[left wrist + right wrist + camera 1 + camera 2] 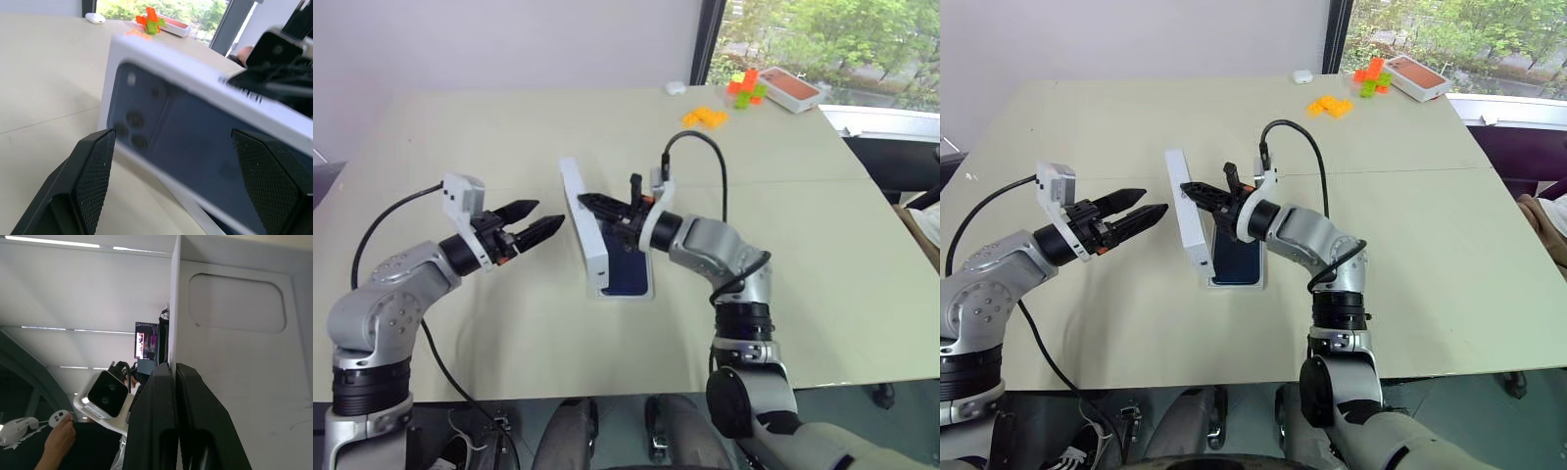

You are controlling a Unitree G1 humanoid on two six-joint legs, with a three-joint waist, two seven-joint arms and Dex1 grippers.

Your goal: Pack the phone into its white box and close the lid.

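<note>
right tool point(590, 203) pinches lid point(582, 222); lid hides phone point(628, 271) partly

No legible text; small print on lid point(254, 98) unreadable.

far end of my table point(460, 147): orange-topped box point(790, 89) | bright toy blocks point(745, 86) beside it | yellow pieces point(705, 117) nearer | small white object point(674, 87) | window point(822, 29), trees

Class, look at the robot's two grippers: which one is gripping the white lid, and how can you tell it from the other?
The right gripper: its fingers are pinched shut on the lid, holding it on edge. The left gripper is open and holds nothing.
</note>
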